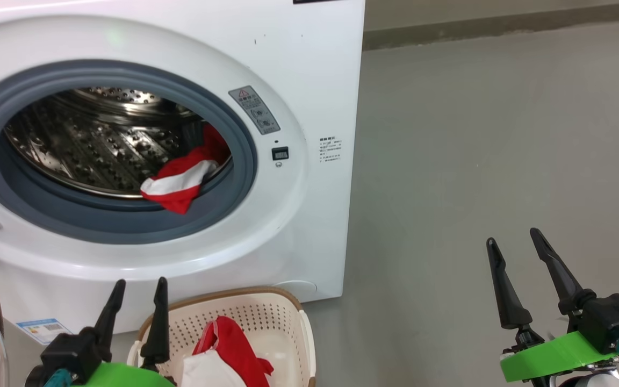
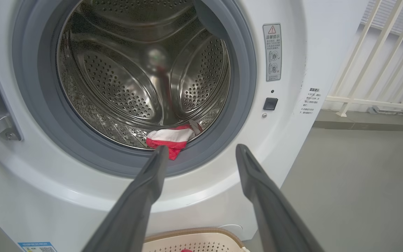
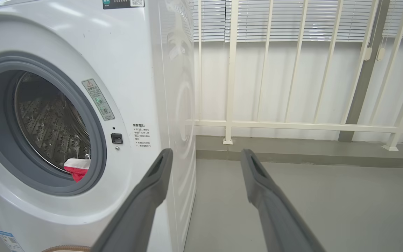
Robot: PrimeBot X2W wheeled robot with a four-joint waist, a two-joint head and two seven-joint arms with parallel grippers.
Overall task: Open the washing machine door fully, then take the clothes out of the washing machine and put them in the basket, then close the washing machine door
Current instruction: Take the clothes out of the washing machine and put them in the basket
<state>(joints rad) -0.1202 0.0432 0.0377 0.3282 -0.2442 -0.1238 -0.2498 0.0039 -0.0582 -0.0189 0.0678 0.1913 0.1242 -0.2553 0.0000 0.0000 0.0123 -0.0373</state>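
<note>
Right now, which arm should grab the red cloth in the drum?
Probably left: the left gripper is open and aimed at the clothes in the washing machine; the right gripper points past its side.

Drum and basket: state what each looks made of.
The drum looks like polished steel: mirror-bright, reflective, with punched holes. The basket is probably moulded plastic: matte cream perforated walls, brown woven-look rim.

Open drum mouth [image 1: 110, 145], unobstructed.
</note>
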